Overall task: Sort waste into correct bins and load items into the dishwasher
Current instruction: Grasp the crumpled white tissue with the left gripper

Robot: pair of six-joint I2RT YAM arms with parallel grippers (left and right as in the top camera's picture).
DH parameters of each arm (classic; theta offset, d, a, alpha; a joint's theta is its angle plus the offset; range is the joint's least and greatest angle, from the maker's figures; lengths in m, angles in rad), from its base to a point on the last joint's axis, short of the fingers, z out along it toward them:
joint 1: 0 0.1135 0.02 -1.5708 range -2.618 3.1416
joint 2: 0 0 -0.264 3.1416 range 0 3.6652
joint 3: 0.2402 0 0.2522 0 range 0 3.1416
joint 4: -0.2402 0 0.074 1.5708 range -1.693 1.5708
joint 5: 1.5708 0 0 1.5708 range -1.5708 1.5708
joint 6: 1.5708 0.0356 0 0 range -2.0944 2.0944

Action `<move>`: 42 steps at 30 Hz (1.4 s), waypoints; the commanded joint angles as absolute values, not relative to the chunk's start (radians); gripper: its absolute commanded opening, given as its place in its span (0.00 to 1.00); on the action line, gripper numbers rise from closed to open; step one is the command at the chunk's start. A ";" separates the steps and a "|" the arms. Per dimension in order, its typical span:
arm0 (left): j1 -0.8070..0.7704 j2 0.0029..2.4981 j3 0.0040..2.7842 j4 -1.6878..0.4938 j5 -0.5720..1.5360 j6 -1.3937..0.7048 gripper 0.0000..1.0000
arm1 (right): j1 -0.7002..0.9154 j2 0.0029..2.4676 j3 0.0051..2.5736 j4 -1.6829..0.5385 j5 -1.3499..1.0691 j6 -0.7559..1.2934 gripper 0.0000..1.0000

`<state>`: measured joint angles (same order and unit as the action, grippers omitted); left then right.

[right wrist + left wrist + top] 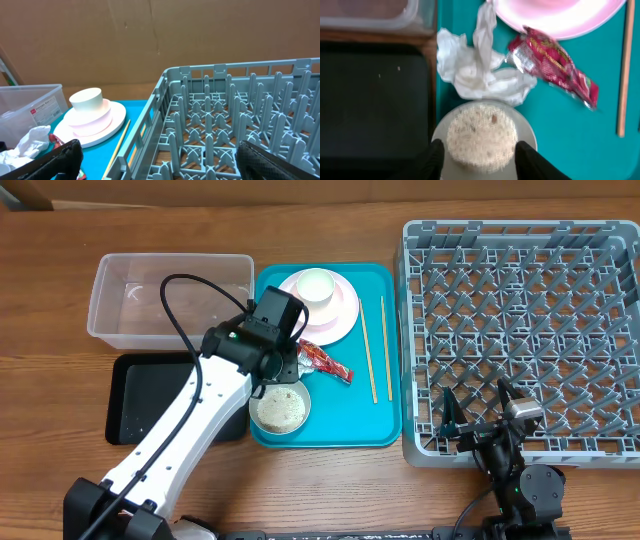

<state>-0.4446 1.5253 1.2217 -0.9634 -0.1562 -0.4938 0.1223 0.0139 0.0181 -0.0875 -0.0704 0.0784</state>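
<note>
Tissue (481, 75) – just ahead of L tool (480, 149), apart.

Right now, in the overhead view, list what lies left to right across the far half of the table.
clear tub → pink plate → chopsticks → dish rack

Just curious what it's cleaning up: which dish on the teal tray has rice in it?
The grey bowl at the tray's near edge, by the left gripper; it has a flat layer of rice in the bottom. The white cup and pink plate sit stacked at the far end.
</note>
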 commanded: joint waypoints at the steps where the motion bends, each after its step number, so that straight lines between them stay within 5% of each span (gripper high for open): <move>1: -0.445 1.533 1.159 -0.898 -0.213 -0.501 0.52 | 0.124 0.003 0.008 -0.080 -0.062 0.079 1.00; 29: -0.445 1.534 0.864 -0.438 -0.217 -0.448 0.60 | 0.124 0.003 0.008 -0.080 -0.062 0.079 1.00; 42: -0.352 1.534 1.022 -0.554 -0.084 -0.380 0.65 | 0.124 0.003 0.008 -0.080 -0.062 0.079 1.00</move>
<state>-0.3878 1.5291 0.9421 -0.5396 -0.1158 -0.4145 0.1223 0.0139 0.0181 -0.0868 -0.0704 0.0780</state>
